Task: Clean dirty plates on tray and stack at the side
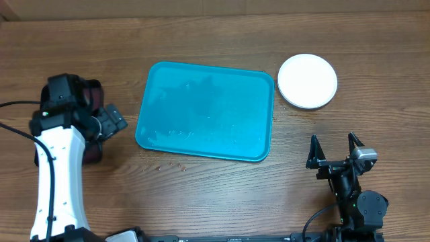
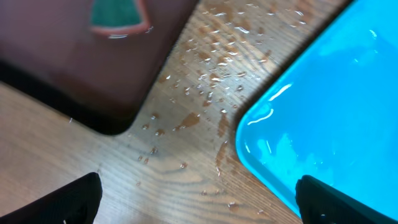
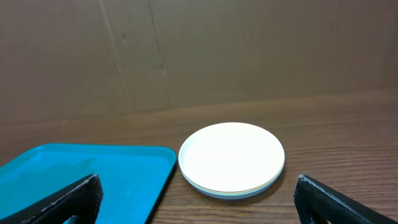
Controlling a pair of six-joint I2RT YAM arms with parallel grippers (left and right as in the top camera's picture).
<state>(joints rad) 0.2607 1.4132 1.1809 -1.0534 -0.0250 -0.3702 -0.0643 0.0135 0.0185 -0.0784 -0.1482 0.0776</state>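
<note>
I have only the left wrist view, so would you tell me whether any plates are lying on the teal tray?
Observer: None; the tray is wet but bare.
Operator: Where are the plates, then?
Observer: The plates sit stacked on the table, right of the tray, with the white one on top.
Operator: And the right gripper?
Observer: The right gripper is open and empty, nearer the robot than the stack.
</note>
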